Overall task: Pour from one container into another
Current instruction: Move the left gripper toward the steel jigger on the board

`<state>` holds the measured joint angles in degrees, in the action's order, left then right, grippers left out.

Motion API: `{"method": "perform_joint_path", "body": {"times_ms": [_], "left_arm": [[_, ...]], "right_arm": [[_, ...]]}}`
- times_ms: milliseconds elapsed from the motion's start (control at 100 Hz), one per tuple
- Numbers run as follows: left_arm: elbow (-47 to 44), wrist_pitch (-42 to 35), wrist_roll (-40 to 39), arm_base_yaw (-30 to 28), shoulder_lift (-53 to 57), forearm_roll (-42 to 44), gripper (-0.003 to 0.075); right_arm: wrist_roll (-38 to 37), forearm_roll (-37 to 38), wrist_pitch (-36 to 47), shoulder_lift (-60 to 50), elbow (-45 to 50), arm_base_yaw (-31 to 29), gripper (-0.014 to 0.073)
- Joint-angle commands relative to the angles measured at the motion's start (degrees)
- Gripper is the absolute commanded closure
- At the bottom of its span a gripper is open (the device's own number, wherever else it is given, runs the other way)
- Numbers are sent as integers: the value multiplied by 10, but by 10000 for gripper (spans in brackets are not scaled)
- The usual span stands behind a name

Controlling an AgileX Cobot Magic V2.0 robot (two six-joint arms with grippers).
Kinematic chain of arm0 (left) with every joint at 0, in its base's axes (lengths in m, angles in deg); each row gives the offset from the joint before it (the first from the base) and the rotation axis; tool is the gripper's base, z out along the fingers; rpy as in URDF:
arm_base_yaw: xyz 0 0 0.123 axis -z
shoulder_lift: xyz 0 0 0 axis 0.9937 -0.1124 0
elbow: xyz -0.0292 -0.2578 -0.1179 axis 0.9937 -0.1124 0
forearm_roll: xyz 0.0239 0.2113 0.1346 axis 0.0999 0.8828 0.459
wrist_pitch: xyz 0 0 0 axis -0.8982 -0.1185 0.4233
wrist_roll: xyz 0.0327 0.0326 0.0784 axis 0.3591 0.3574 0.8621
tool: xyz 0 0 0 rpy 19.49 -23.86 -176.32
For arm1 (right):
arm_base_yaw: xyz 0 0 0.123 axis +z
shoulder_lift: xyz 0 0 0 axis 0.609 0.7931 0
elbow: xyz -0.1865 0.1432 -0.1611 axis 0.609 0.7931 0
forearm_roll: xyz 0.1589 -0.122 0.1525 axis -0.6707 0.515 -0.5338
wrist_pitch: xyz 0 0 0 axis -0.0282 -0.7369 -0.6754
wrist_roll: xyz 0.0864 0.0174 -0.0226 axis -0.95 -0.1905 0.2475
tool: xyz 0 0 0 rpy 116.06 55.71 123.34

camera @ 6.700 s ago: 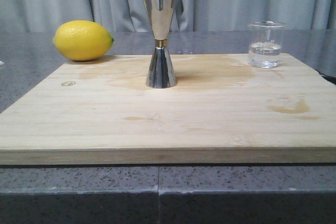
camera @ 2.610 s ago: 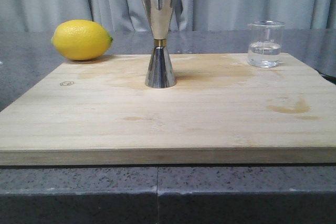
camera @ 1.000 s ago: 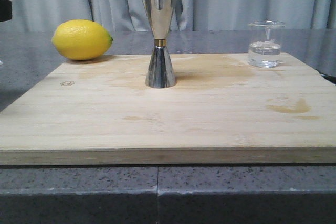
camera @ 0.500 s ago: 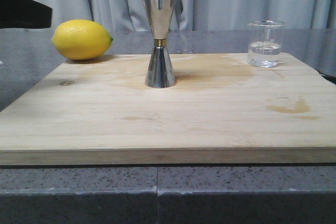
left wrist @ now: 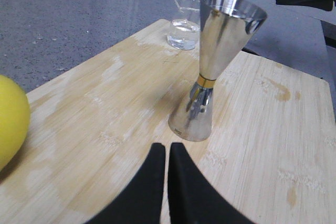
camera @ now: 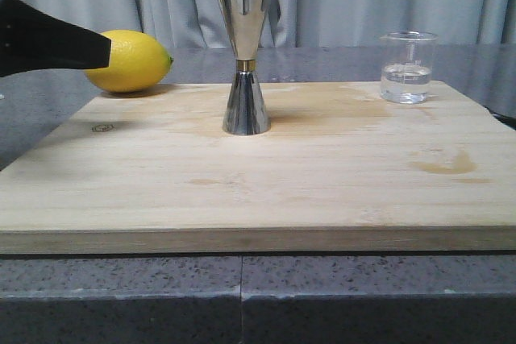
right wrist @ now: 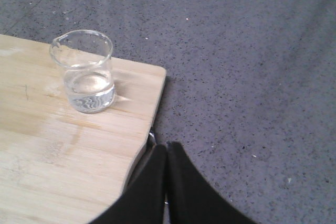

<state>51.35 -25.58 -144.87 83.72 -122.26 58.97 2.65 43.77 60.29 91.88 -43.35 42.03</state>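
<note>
Both hands pinched closed, empty: left hand (left wrist: pixel 167 169) faces the jigger (left wrist: pixel 210 66), right hand (right wrist: pixel 165 174) near the beaker (right wrist: pixel 86 72), pour not begun.

Soft even light, faint shadows on board (camera: pixel 322 175), bright glare on jigger (camera: pixel 244 54), frames mostly sharp

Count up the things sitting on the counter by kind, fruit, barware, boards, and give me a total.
Fruit: 1, the lemon
Glass containers: 1, the beaker with clear liquid
Metal measures: 1, the jigger
Boards: 1, the wooden cutting board
Total: 4
</note>
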Motion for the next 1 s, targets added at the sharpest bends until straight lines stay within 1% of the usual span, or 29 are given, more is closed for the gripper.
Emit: {"method": "perform_joint_path", "body": {"times_ms": [0, 50, 120, 170, 230, 300, 360, 430, 520, 570, 670, 900, 990], "left_arm": [[16, -109, 3, 5, 15, -52, 720], [16, -109, 4, 5, 15, -51, 696], [16, -109, 6, 5, 15, -51, 637], [16, -109, 6, 5, 15, -51, 575], [16, -109, 6, 5, 15, -51, 469], [16, -109, 6, 6, 15, -51, 332], [17, -109, 6, 15, 15, -58, 221], [17, -109, 6, 32, 15, -70, 154], [18, -98, 24, 56, 15, -74, 152], [18, -79, 37, 71, 15, -79, 152], [20, -44, 39, 87, 15, -87, 152], [32, -44, 39, 92, 6, -98, 152], [36, -42, 53, 100, 0, -106, 152]], "right_arm": [[7, -7, 49, -1, -15, 0, 571], [7, -7, 48, -1, -15, 0, 511], [7, -8, 48, -1, -15, 0, 410], [7, -8, 48, -1, -15, 0, 338], [7, -8, 48, -1, -15, 0, 262], [6, -8, 48, -1, -15, 0, 211], [5, -9, 48, -1, -15, 0, 204], [3, -12, 51, -1, -15, 0, 204], [0, -17, 57, -1, -15, 0, 204], [0, -17, 61, -1, -15, 0, 203], [0, -17, 61, -1, -15, 0, 203], [0, -17, 60, -1, -15, 0, 204], [0, -17, 60, -1, -15, 0, 204]]}}
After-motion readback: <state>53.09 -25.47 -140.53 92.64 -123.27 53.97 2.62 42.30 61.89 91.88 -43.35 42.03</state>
